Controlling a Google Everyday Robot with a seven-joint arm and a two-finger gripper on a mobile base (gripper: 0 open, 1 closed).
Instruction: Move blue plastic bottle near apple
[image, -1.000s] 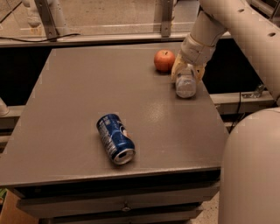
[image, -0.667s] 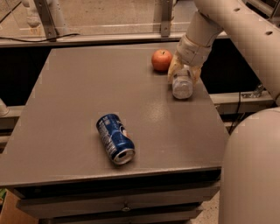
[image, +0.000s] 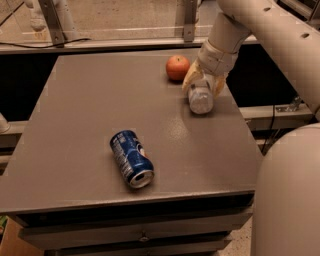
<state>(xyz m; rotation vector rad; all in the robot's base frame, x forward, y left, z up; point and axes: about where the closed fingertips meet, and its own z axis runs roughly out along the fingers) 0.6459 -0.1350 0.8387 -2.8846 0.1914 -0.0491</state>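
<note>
The blue plastic bottle (image: 201, 99) is whitish and translucent. It lies on its side near the table's right edge, its end toward me. My gripper (image: 202, 84) comes down from the upper right. Its yellowish fingers (image: 190, 79) stand either side of the bottle and are opening. The red-orange apple (image: 177, 67) sits on the table just left of the gripper, a small gap from the bottle.
A dark blue soda can (image: 131, 158) lies on its side near the front middle of the grey table (image: 75, 110). The robot's white body (image: 287, 195) fills the lower right. A metal rail and posts (image: 100, 44) run behind the table.
The gripper has moved the bottle a little to the left, closer to the apple. The can has not moved, but the apple has shifted a little to the left.
</note>
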